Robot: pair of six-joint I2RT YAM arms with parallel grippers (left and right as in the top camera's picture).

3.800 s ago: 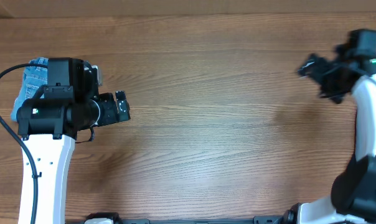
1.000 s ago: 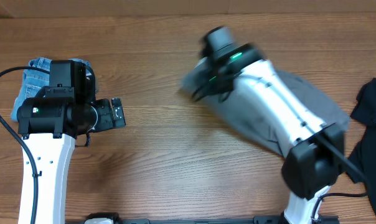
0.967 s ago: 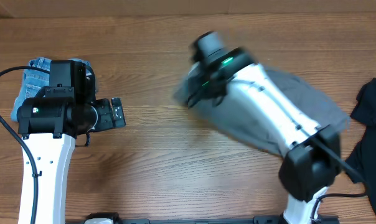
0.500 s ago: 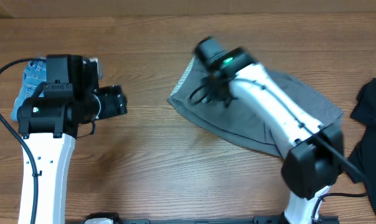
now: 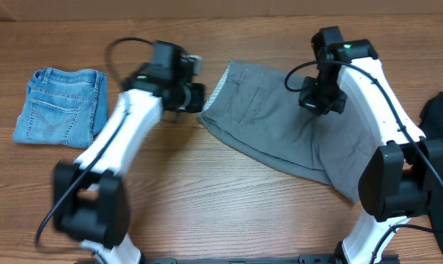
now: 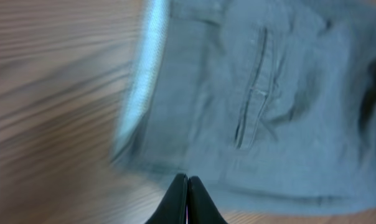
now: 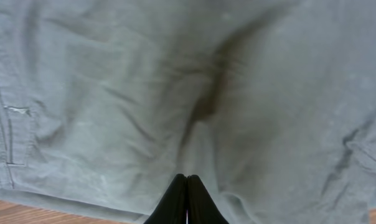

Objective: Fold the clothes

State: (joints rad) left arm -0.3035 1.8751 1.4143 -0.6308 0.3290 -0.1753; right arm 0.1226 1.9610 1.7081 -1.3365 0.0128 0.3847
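The grey shorts (image 5: 280,128) lay on the table (image 5: 207,198) right of centre, long axis slanting from the waistband (image 5: 218,84) down-right, the left gripper (image 5: 195,97) just beside that end, the right gripper (image 5: 320,99) over their middle, both pinched closed on nothing

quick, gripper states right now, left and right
Left gripper: closed, empty, at the edge of the grey shorts.
Right gripper: closed, empty, over the shorts.
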